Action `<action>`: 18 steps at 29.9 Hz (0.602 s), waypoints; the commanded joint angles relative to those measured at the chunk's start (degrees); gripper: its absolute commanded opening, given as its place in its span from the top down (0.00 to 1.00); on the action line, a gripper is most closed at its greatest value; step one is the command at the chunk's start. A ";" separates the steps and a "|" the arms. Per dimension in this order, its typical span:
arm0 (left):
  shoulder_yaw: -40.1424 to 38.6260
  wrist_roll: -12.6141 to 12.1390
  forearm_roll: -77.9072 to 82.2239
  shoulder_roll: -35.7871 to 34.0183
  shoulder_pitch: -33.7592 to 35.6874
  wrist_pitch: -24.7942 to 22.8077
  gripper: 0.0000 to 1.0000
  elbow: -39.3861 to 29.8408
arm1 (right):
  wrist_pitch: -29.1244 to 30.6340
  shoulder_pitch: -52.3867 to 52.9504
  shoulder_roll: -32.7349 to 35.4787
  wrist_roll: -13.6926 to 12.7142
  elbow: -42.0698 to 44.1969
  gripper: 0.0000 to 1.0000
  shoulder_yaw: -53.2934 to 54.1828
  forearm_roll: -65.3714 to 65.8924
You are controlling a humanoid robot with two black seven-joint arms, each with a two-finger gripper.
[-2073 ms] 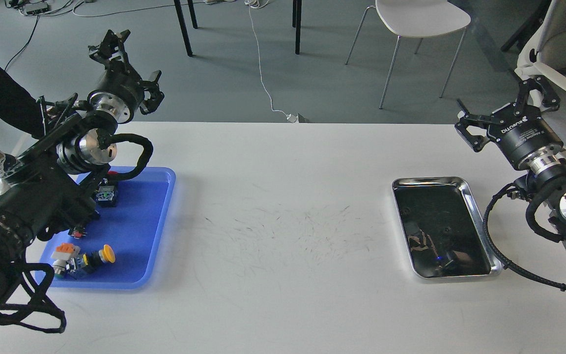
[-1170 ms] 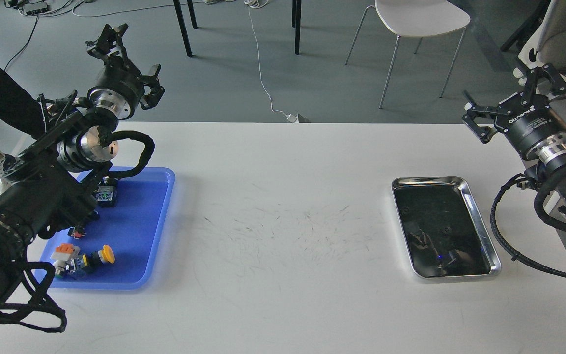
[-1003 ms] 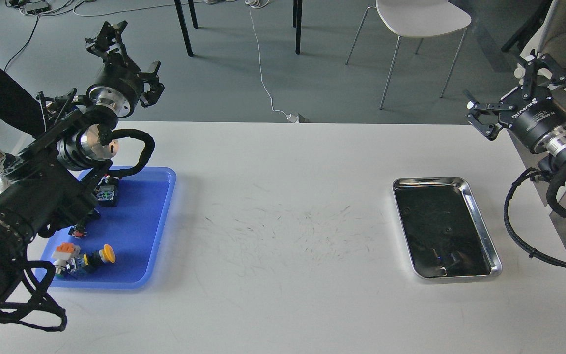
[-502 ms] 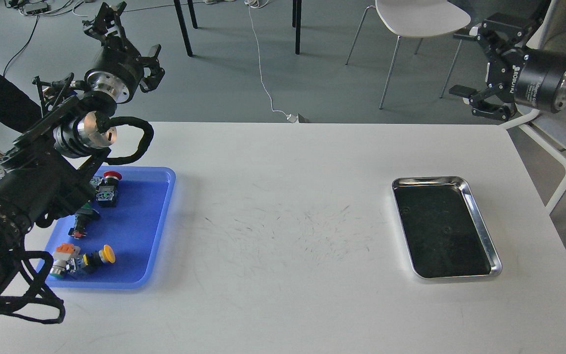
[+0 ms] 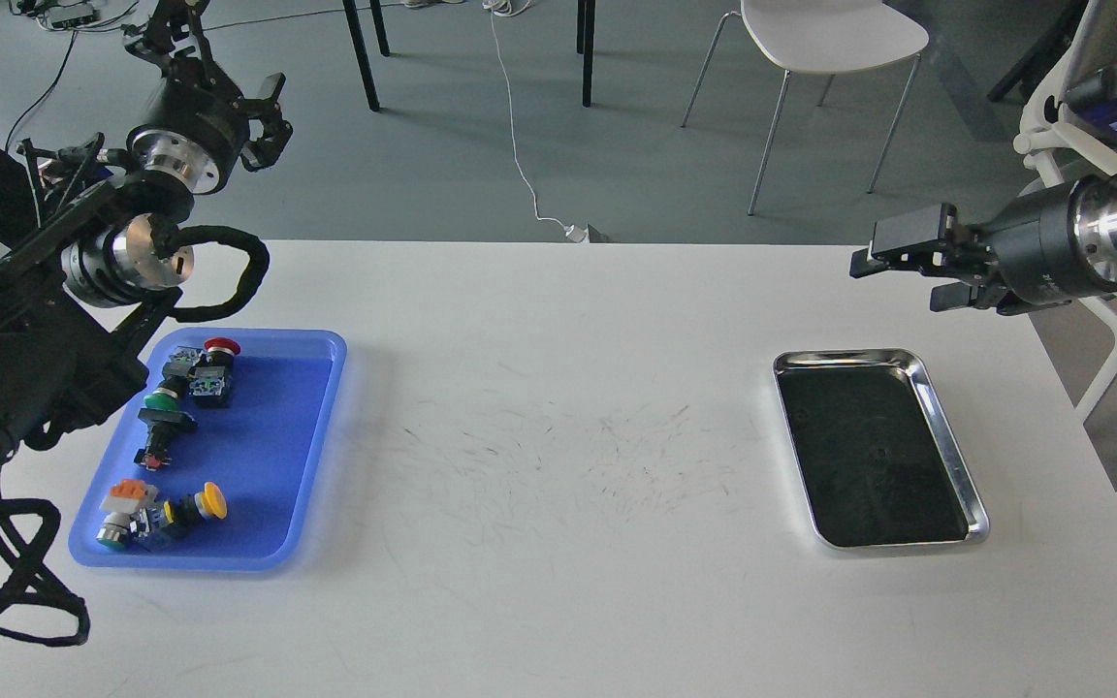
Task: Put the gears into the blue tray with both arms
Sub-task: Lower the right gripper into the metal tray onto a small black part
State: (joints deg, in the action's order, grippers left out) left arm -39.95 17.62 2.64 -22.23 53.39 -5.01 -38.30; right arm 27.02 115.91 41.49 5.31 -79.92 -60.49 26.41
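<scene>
The left claw (image 5: 205, 44) hung spread at upper left above the blue tray (image 5: 316, 427) of push-button switches (image 5: 192, 371); the right claw (image 5: 903, 257), apparently spread, pointed over the table (image 5: 558, 582) above the steel tray (image 5: 946, 436). No gears discernible.

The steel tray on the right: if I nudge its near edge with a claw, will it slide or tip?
The steel tray would probably slide rather than tip: it lies flat and low on the smooth white table. Its shiny rim looks slippery, so a claw might skate off. It seems to hold at most tiny specks, so it is likely light.
</scene>
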 commanded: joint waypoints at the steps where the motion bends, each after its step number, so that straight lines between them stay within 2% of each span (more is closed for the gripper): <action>1: 0.14 1.18 0.00 -0.18 -0.22 0.00 0.02 -0.28 | -0.74 3.09 -6.58 -0.12 -0.67 0.01 -5.59 2.94; 7: 0.14 1.45 0.00 -0.62 -0.22 0.00 0.02 -0.72 | -1.79 2.22 -14.24 -0.12 -0.32 0.02 -8.33 3.04; 18: 0.14 2.94 0.00 -1.76 -1.97 1.23 0.02 -1.87 | -8.03 -9.90 -16.09 -0.12 3.45 0.05 -8.51 3.04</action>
State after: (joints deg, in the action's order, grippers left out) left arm -39.76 20.15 2.68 -23.59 51.94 -3.91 -39.82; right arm 20.79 108.47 26.31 5.19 -78.47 -69.11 29.47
